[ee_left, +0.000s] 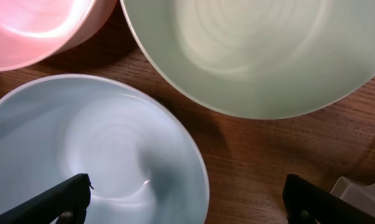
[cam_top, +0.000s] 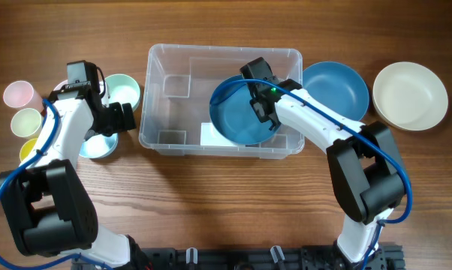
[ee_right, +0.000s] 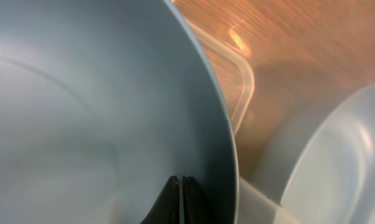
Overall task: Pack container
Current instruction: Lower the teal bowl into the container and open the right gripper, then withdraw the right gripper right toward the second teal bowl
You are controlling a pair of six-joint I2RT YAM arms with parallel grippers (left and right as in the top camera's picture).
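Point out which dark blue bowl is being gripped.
The bowl in the container, clamped by the right hand; the other bowl lies free outside.

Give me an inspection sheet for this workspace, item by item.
Surface: wooden table, no spills seen.
Job's things: container at centre, with the dark blue bowl inside its outline.
Clutter: second blue bowl and cream bowl on the container's right. On its left are the mint bowl, pale blue bowl, pink cup, green cup and yellow cup.
Grippers: left gripper open over the pale blue bowl's edge. Right gripper shut on the dark blue bowl's rim.
Cables: blue cable on each arm, one arcing over the container.
Surroundings: black mounting rail at the near edge.
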